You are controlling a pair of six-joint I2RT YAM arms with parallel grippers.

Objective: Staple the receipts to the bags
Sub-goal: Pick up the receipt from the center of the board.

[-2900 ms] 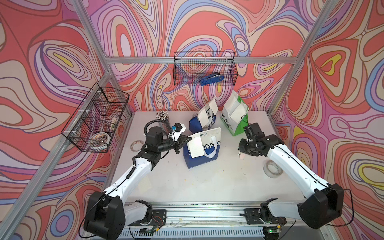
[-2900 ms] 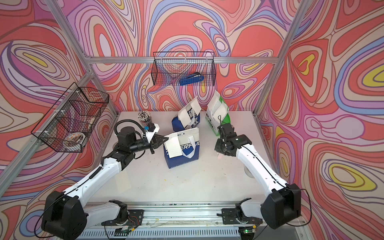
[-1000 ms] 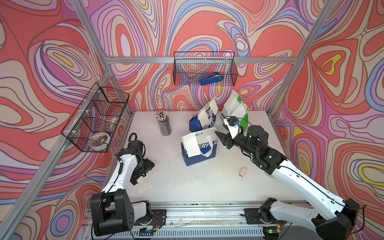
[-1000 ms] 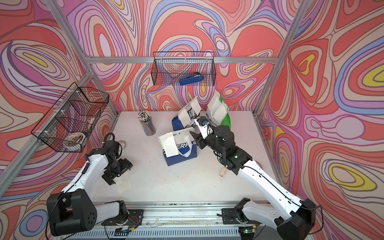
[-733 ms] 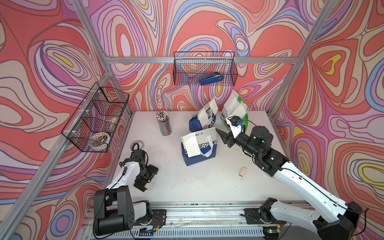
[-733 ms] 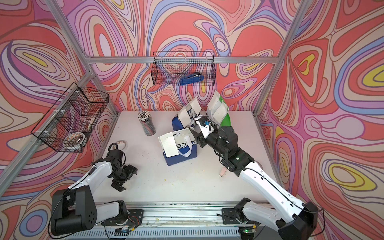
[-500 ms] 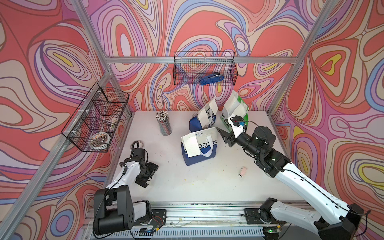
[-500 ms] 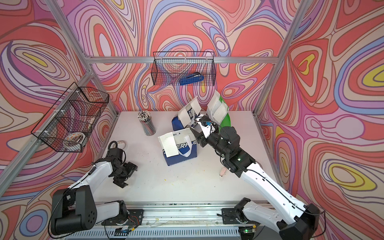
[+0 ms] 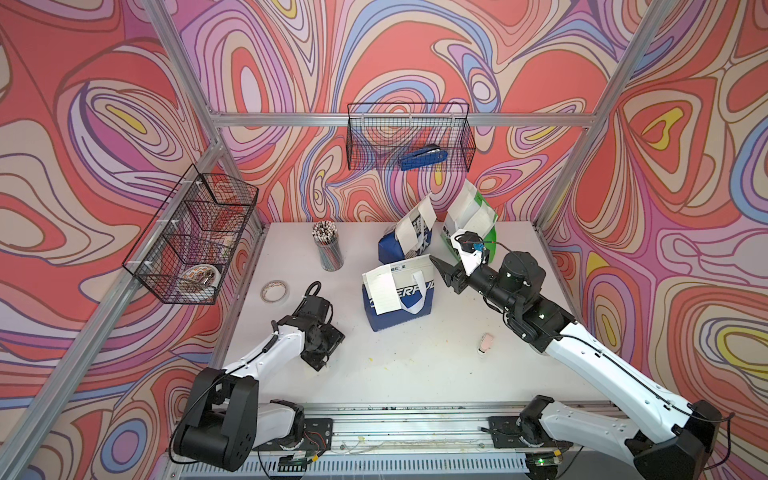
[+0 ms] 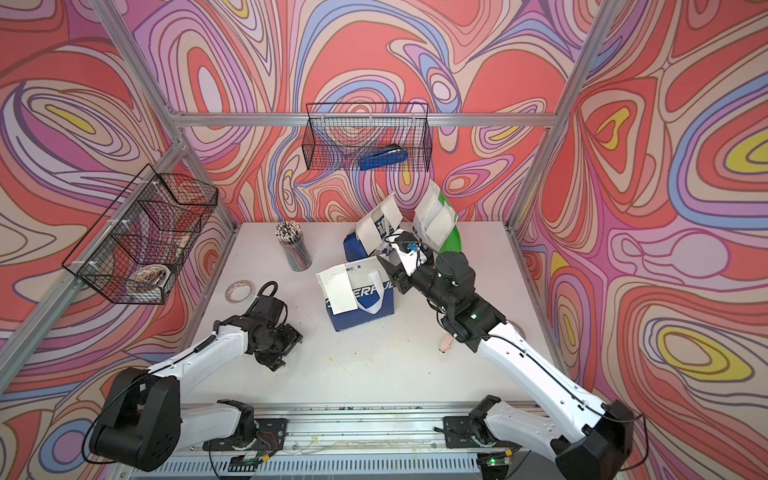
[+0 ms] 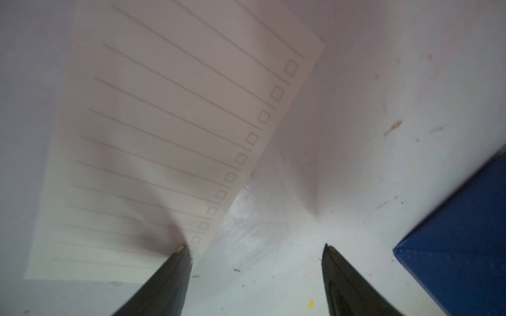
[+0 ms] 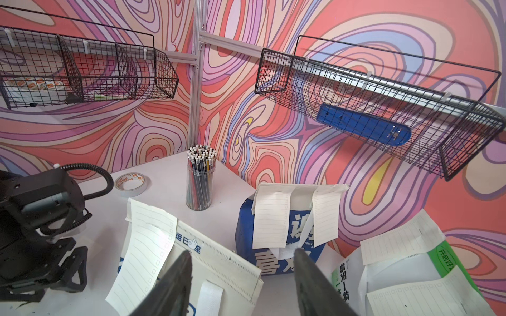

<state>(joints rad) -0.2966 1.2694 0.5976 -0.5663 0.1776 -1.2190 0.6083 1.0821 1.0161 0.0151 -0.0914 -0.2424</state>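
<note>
Left gripper (image 11: 254, 249) wide, one tip at loose receipt (image 11: 164, 131) edge on worktop (image 11: 356, 131); right gripper (image 12: 241, 253) apart, empty, above CHEERFUL bag (image 12: 221, 261).

Bags (image 9: 409, 309) mid-table — open tabletop (image 9: 415, 365) nearer

We see the receipt (image 11: 164, 136) as thin matt paper, faintly ruled. The bags (image 9: 395, 318) look like smooth paper with a slight sheen, and the handle (image 12: 209, 298) like flat white cloth strap. The counter (image 9: 415, 365) is matt white, scuffed and speckled. The baskets (image 9: 415, 124) are black coated wire, hung on a brushed aluminium frame (image 9: 291, 119). The stapler (image 9: 424, 160) is glossy blue and the cup (image 9: 330, 253) clear plastic. The arm (image 9: 266, 355) wears a glossy white shell. On the left hand (image 11: 254, 246) the fingers (image 11: 169, 279) are matt black.
</note>
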